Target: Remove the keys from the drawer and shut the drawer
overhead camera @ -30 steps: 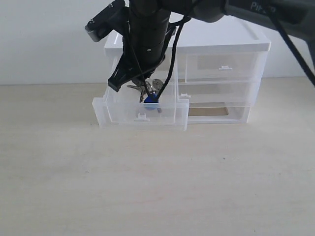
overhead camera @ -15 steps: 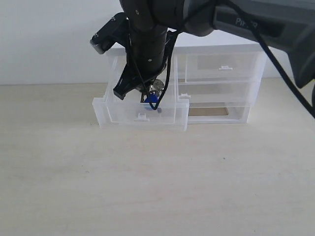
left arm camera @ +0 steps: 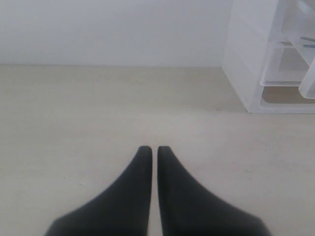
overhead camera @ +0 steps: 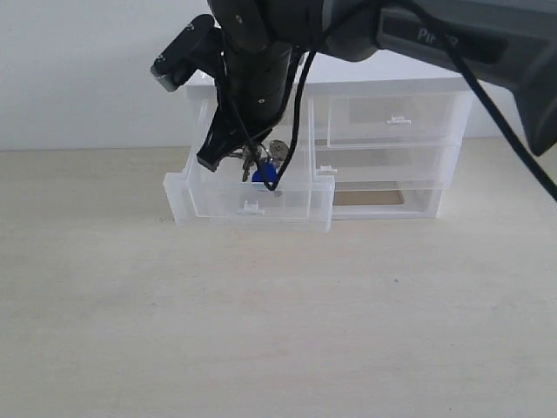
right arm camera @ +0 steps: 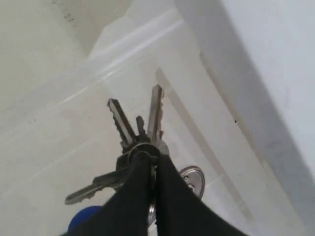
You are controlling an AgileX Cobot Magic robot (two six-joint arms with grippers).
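My right claw (right arm camera: pixel 149 160) is pressed together on the ring of the keys (right arm camera: pixel 123 125), with the blades and blue fob still lying in the drawer. In the exterior view the bunch lies on the floor of the open drawer (overhead camera: pixel 252 202), behind its front wall. The drawer stands pulled well out, which is what gives the arm room to come straight down into it. I judge the step in hand to be getting hold of the keys. The bunch needs to rise straight up past the rim before going sideways, or a key may catch the thin wall. My left claw (left arm camera: pixel 150 150) is closed on nothing, parked low over the tabletop (left arm camera: pixel 98 108) well away from the drawer.
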